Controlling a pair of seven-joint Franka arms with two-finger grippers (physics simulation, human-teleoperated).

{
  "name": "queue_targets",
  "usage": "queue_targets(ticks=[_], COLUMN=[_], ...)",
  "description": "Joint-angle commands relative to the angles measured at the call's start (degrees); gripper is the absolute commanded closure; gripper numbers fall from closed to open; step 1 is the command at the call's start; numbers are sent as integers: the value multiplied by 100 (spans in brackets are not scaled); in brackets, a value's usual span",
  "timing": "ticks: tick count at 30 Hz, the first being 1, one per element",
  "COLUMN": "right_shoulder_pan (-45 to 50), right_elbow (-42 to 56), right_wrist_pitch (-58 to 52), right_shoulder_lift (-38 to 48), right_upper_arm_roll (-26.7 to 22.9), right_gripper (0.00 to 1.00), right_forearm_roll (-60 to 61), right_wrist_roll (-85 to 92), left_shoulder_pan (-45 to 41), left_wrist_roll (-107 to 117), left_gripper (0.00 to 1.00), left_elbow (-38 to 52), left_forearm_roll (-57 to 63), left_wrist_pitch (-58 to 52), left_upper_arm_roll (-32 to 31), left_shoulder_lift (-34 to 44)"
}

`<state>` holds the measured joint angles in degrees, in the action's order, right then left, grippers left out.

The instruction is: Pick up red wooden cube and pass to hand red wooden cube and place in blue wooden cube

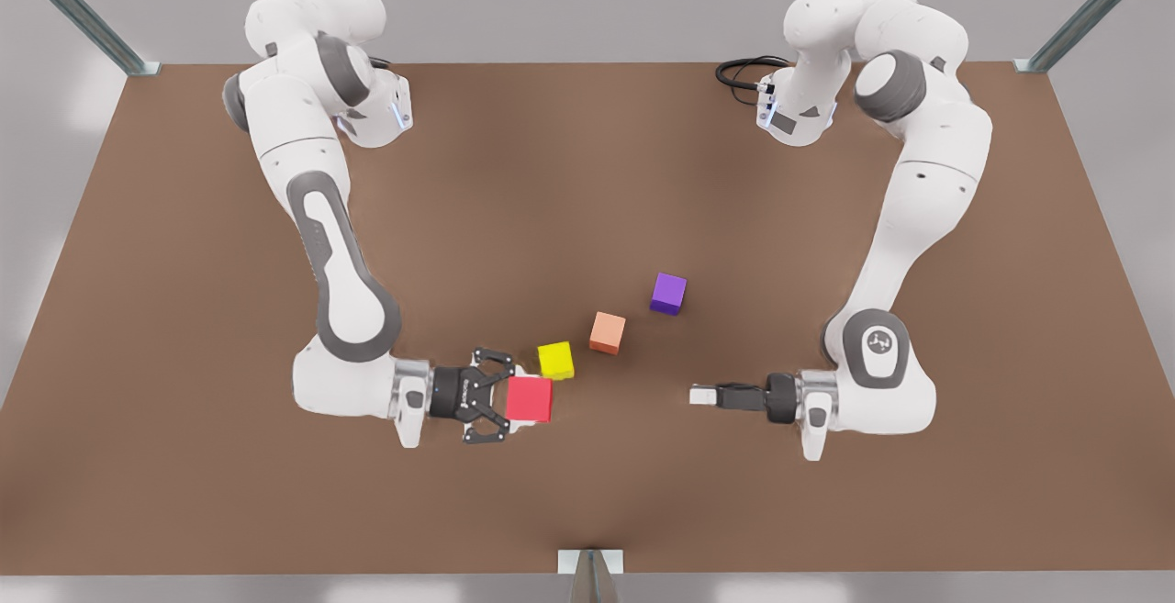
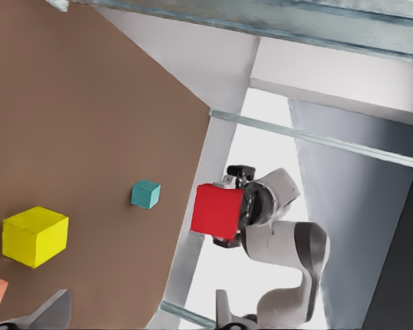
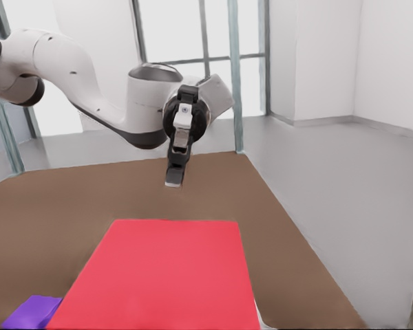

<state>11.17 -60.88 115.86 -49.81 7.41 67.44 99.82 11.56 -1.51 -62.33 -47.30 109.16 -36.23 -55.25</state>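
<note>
Two arms facing across a brown table (image 1: 184, 309), mid-handover.

Clamped in the right gripper (image 1: 508, 398) at the front view's left: the red wooden cube (image 1: 530, 399), lifted just beside a yellow cube (image 1: 555, 360). Opposite, well apart, left gripper (image 1: 699, 395) turned edge-on, fingers (image 2: 51, 313) spread wide in its own wrist view. Likely risks: a misaligned approach knocking the cube loose, or letting go before the second grasp closes. Resting beneath the right arm on the table, the teal blue wooden cube (image 2: 145, 194). Contact of the right pads hidden behind the cube.
</note>
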Motion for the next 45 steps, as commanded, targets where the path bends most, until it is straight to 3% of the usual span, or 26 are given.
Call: queue_targets(ticks=[1, 2, 4, 7, 8, 9, 12, 14, 22, 32, 45], right_shoulder_pan=[-133, -124, -344, -441, -450, -441, -379, -291, -36, 227, 254], right_elbow=[15, -143, -319, -574, -583, -705, -1883, -2121, -2209, -3035, -3167], right_wrist_pitch=[-1628, -1769, -2252, -2288, -2217, -2156, -1119, -1031, -705, -81, 42], right_shoulder_lift=[279, 516, 859, 1237, 1246, 1316, 1800, 1852, 1580, 1712, 1554], right_upper_arm_roll=[-564, -881, -996, -1242, -1320, -1418, -1426, -1409, -1382, -1391, -1400], right_gripper=[60, 59, 58, 59, 59, 59, 59, 59, 59, 59, 59], right_forearm_roll=[-1733, -2629, -4581, -6488, -6691, -6911, -7263, -7272, -7210, -7263, -7368], right_wrist_roll=[29, -558, -1622, -2511, -2511, -2651, -3029, -3293, -3777, -3979, -4058], left_shoulder_pan=[145, 109, 215, 120, -834, -1683, -1754, -1833, -1754, -1631, -1639], left_wrist_roll=[712, 854, 881, 846, 706, 635, 643, 652, 617, 608, 626], left_gripper=[0, 0, 0, 0, 0, 0, 0, 0, 0, 0, 0], left_elbow=[-7, -7, 10, -24, -783, -2284, -2046, -2037, -1906, -1932, -1932], left_forearm_roll=[3748, 5949, 7445, 7499, 6844, 5020, 5178, 5178, 5012, 4748, 4739], left_wrist_pitch=[-1615, -2740, -4086, -4405, -3582, -2223, -2417, -2575, -2786, -2795, -2795], left_upper_arm_roll=[-50, -217, -296, -53, 1540, 3184, 2964, 2780, 2788, 2780, 2788], left_shoulder_lift=[567, 919, 1482, 2017, 2838, 4040, 3899, 3785, 3794, 3688, 3644])
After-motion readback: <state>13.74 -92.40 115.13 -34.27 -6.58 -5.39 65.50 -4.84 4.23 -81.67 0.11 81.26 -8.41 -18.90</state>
